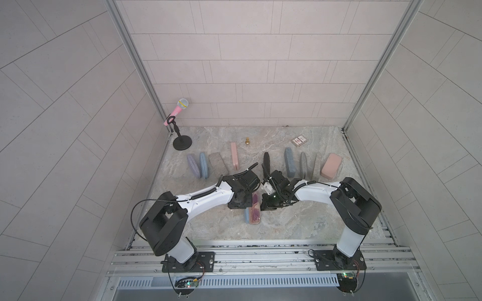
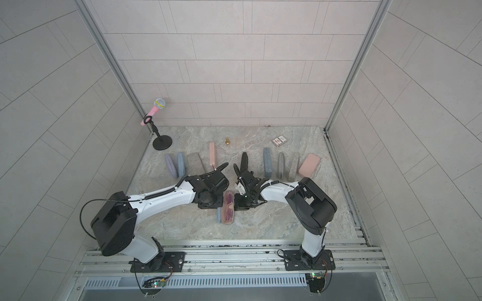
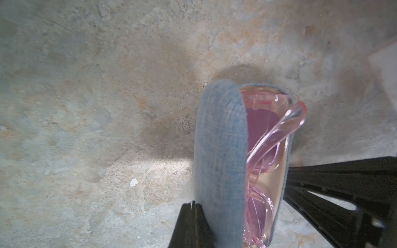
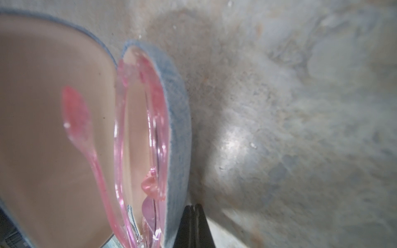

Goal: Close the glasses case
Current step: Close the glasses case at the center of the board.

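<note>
- Glasses case (image 1: 253, 211) lies on the near middle part of the table (image 1: 300, 221), between the two grippers, with its long side running from near to far.
- It is open. Its blue lid (image 3: 219, 154) stands about upright along the left side of the case, and the beige lining faces right.
- Pink glasses (image 2: 228, 206) lie folded inside the case. In the right wrist view one temple arm rises above the lower half.
- Left gripper (image 3: 191, 206) is on the left side of the case. Its jaws are fully together and hold nothing. The joined fingertips touch the outer blue cloth of the lid, close to the middle of the case.
- Right gripper (image 4: 194, 208) is on the right side of the case. Its jaws are also fully together and hold nothing. The tips rest against the blue outer wall of the lower half, just beside the table surface.
- In both top views the left wrist covers the far part of the lid, so only its near part shows.
- A row of closed cases (image 1: 290, 163) stands farther back on the table, well apart from the open one.
- A pink microphone (image 1: 180, 109) on a black stand is at the far left corner, a small gold chess pawn (image 1: 246, 141) is at the far middle, and a pack of cards (image 1: 298, 140) is at the far right.
</note>
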